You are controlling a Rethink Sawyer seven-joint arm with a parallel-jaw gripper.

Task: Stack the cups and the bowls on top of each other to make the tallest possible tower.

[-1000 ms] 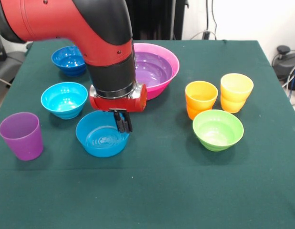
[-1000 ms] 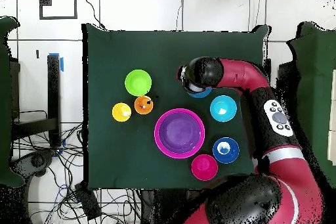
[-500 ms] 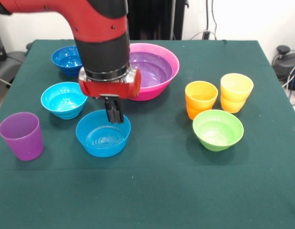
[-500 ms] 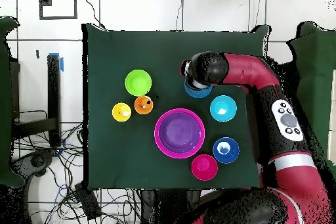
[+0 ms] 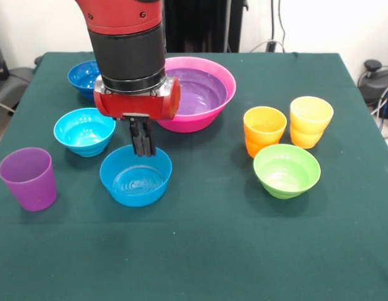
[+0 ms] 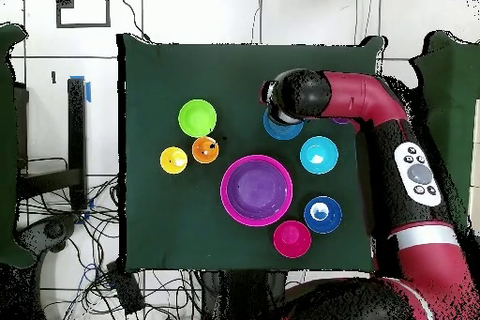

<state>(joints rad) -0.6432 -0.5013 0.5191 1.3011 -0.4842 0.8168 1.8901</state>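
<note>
My gripper (image 5: 142, 148) hangs with its fingers pressed together, shut, well above the mid blue bowl (image 5: 135, 177). The purple bowl (image 5: 200, 89) sits nested inside the big hot-pink bowl (image 5: 229, 93), just behind the arm. A cyan bowl (image 5: 85, 130) and a dark blue bowl (image 5: 85, 78) stand to the left, with the purple cup (image 5: 28, 178) at the near left. The orange cup (image 5: 264, 130), yellow cup (image 5: 311, 120) and lime green bowl (image 5: 287, 170) group at the right. The small red-pink bowl (image 6: 292, 238) shows only from overhead.
From overhead, the arm's wrist (image 6: 292, 97) covers part of the mid blue bowl (image 6: 279, 130). The green table (image 5: 206, 251) has open cloth along its near edge. Cables and equipment lie on the floor beyond the table's sides.
The arm has swung left in the front view and risen a little. The gripper went from the mid blue bowl's right rim to above the bowl. The bowl stayed put.
</note>
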